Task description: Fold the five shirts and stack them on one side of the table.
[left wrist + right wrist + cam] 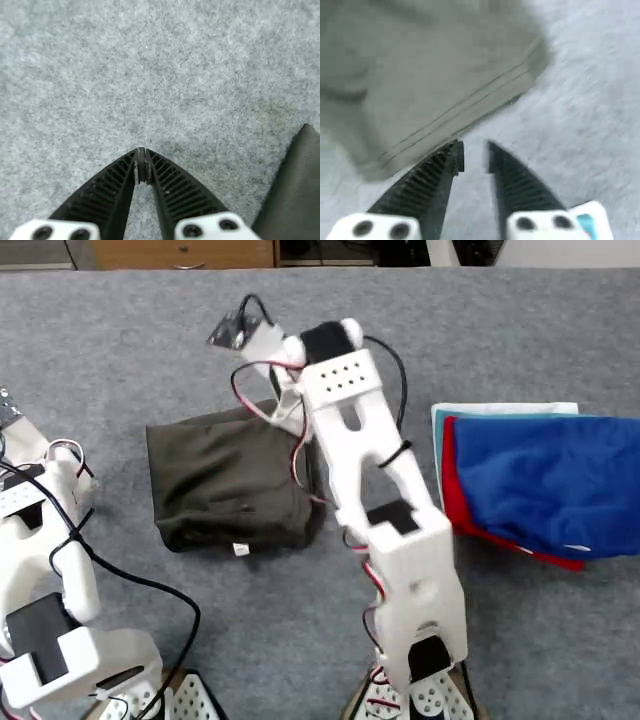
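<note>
Olive shirt (420,75) beside parted right claw (475,157); high view shows stack (530,490).

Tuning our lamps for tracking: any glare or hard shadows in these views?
High view: even light, no glare, just a soft shadow under the near edge of the shirt stack. Left wrist view: carpet evenly lit around the left gripper. Right wrist view: a thin shadow along the hem of the olive shirt, near the right gripper.

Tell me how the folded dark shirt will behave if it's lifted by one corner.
The dark shirt is soft cloth in loose layers, so it would likely droop and unfold. On the fuzzy grey table cover, pushing would probably bunch it rather than slide it.
</note>
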### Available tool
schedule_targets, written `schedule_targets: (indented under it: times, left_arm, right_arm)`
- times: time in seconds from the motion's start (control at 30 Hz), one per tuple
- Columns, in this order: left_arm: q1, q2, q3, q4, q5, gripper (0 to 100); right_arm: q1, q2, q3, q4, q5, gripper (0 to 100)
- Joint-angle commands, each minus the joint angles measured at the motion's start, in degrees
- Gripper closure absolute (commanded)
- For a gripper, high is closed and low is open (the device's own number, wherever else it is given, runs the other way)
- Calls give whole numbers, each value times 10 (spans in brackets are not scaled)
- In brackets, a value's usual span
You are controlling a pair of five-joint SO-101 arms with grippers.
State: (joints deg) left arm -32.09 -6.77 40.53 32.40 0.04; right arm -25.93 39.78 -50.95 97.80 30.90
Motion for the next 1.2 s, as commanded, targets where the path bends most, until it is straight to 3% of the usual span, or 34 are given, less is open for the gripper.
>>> schedule_targets:
  times: [0.0,0.3,0.63,1.17]
  left_arm:
    - [-4,-2,-8,-8,-1,979]
    - [-2,-2,-6,-8,-1,979]
    - [-2,-1,-6,-8,-1,979]
    - [-2,-1,-4,-7,-14,979]
  right_arm:
    - [4,103,-163,22,-8,800]
    - [16,282,-364,-17,-18,818]
    - [52,288,-370,-44,-55,818]
    - [10,291,-368,-4,-100,766]
